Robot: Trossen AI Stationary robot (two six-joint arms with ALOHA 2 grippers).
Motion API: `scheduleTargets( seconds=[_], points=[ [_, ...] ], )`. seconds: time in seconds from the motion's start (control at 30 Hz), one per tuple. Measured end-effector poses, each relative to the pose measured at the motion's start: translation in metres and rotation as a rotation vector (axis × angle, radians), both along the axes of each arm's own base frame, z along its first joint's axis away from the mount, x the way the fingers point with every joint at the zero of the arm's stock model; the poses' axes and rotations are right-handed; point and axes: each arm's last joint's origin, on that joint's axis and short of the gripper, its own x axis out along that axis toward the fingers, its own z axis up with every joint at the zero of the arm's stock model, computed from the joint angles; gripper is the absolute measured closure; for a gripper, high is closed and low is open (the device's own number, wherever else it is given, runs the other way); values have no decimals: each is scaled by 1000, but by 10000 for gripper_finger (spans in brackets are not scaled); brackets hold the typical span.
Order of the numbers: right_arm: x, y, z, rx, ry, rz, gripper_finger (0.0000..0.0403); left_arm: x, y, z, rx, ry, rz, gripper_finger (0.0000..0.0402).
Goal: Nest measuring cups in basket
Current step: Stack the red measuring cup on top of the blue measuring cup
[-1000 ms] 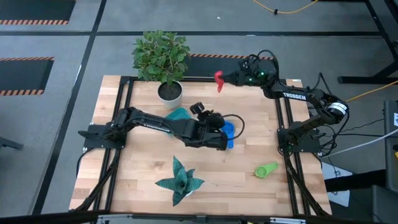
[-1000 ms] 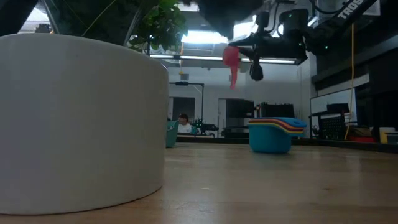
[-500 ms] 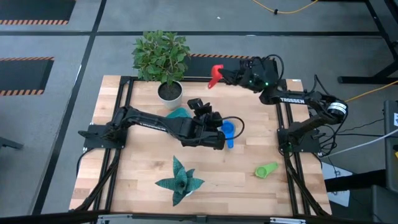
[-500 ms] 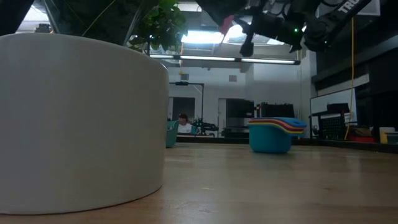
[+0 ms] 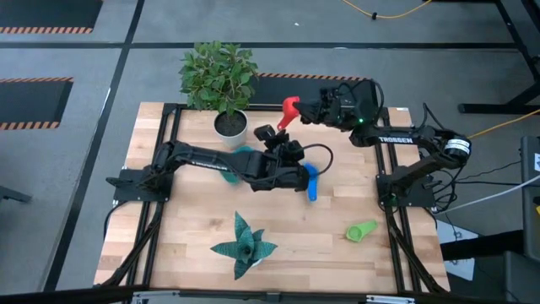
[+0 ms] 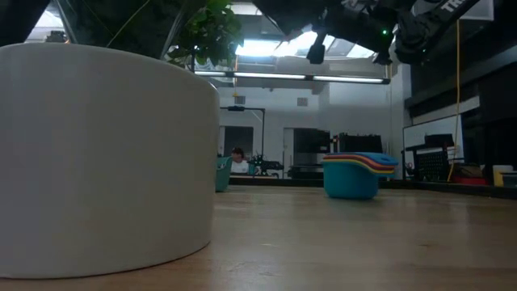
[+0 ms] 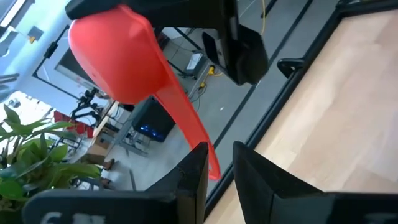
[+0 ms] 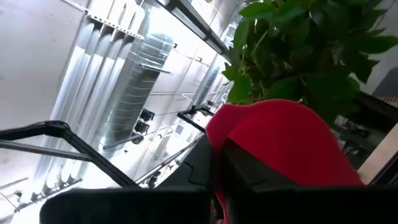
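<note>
Two arms over wooden bench (image 5: 278,245) | right hand (image 5: 301,111), upper centre, clamps red plastic scoop cup (image 5: 289,107) | left hand (image 5: 272,135) below, narrow, empty | stacked cups (image 6: 355,171) mid-right | advice: align handle, lower gently.

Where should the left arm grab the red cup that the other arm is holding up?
Grab the red cup by its handle, coming from the tip end. The right tool already covers the bowl, so only the handle sticks out free, pointing toward the left tool.
</note>
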Motion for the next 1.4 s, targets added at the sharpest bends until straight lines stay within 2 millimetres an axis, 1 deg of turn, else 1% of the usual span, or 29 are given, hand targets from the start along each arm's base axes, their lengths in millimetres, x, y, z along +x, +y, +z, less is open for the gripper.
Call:
scheduleTargets(
  seconds=[0.1,0.4,0.53,0.77,0.93,1.1,1.4],
  points=[
    [1,3,0,43,-2,30,380,0,4,0,-1,-1,10,334],
    [2,5,0,42,-2,36,380,2,14,1,-3,-15,31,334],
    [3,7,0,96,-6,64,380,2,18,0,-8,-18,40,334],
    [4,11,2,93,-24,75,379,2,23,1,-4,-20,54,334],
    [4,11,2,72,-30,69,379,2,24,1,15,-30,71,334],
    [4,12,3,76,-36,65,379,2,20,2,50,-48,88,334],
    [1,13,7,58,-85,67,379,2,18,5,108,-145,150,334]
  ],
)
